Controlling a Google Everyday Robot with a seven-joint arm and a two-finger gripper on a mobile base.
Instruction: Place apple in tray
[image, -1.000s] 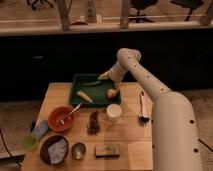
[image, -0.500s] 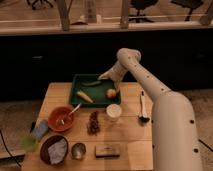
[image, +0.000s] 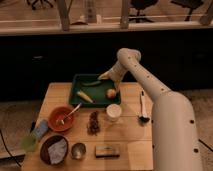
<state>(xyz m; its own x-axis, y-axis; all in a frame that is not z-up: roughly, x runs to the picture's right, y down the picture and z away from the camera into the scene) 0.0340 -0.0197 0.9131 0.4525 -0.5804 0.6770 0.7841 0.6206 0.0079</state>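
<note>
The apple (image: 111, 93) is a small orange-yellow round fruit lying inside the dark green tray (image: 80, 101), near its right front corner. A pale yellow corn-like piece (image: 84, 96) and a slim green vegetable (image: 92, 83) also lie in the tray. My gripper (image: 105, 76) is at the end of the white arm, over the tray's back right part, up and slightly left of the apple and apart from it.
A white cup (image: 113, 112) stands just in front of the tray. An orange-red bowl (image: 62, 118) with a spoon, a dark brown bowl (image: 54, 149), a metal cup (image: 78, 150), a dark snack pile (image: 93, 122), a flat packet (image: 108, 150) and a white-handled utensil (image: 142, 107) are on the wooden table (image: 129, 140).
</note>
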